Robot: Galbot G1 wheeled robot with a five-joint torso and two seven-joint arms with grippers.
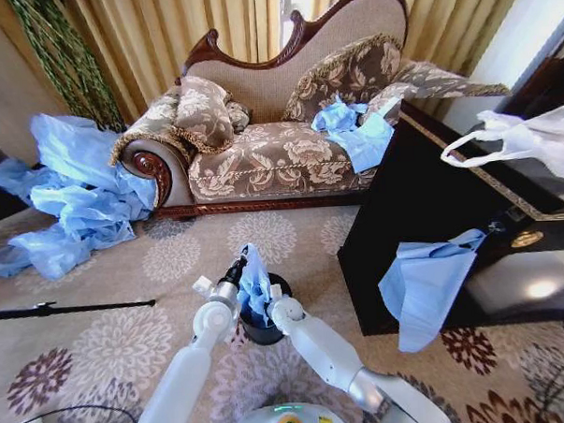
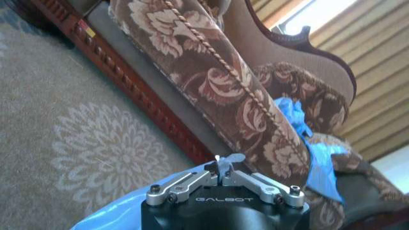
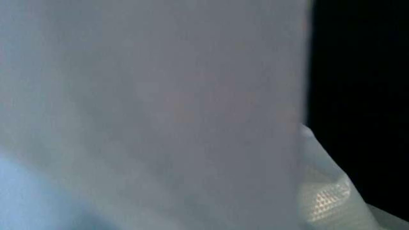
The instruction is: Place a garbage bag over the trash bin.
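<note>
The small black trash bin (image 1: 265, 332) stands on the patterned carpet just in front of me. The light-blue garbage bag (image 1: 255, 286) rises crumpled out of its mouth. My left gripper (image 1: 236, 269) sits beside the bag's upper edge. In the left wrist view its fingertips (image 2: 223, 168) are pressed shut with a bit of the bag's film between them, and blue film (image 2: 121, 216) lies under the gripper body. My right arm (image 1: 306, 340) reaches the bin's rim from the other side, with its gripper buried in the folds. The right wrist view shows pale bag film (image 3: 153, 115) close up against darkness.
A carved sofa (image 1: 280, 155) stands behind the bin with blue plastic (image 1: 353, 129) on its seat. A heap of blue sheeting (image 1: 75, 197) lies at the left. At the right, a black cabinet (image 1: 422, 205) carries a hanging blue sheet (image 1: 424, 285) and a white bag (image 1: 532, 140). A black rod (image 1: 71, 308) lies on the carpet.
</note>
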